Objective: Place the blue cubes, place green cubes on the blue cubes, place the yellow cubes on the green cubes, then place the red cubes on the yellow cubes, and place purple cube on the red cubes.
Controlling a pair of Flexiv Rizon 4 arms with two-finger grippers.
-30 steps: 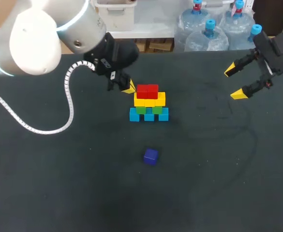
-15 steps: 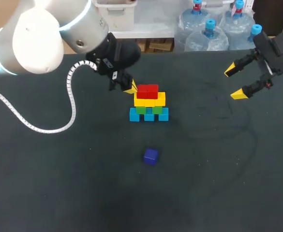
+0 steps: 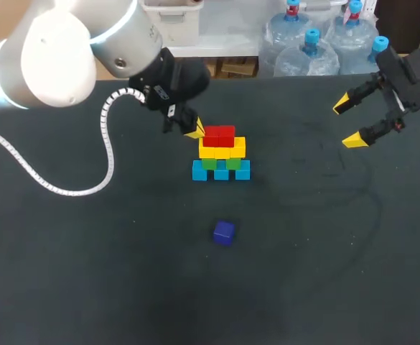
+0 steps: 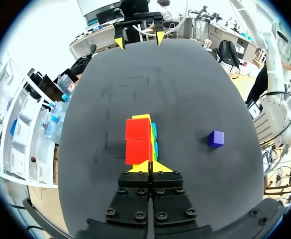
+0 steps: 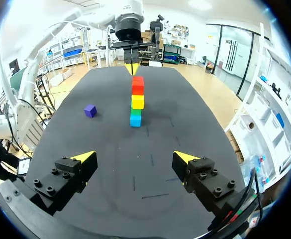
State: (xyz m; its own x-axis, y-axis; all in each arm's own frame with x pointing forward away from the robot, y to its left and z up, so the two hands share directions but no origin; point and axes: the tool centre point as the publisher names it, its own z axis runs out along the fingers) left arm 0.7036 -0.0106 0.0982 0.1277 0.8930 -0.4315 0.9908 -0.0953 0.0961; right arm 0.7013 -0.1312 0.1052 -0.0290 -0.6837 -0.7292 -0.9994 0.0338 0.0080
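Stack [image 3: 221,152], 4 tiers; purple cube [image 3: 224,233] apart

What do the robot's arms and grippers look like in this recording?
The left arm has a bulky white and silver casing with a pale blue ring at a joint, and a white coiled cable hangs from it. The left gripper is black, with bolt heads on its finger blocks and yellow wedge tips. The right gripper looks the same: black bolted blocks, yellow tips.
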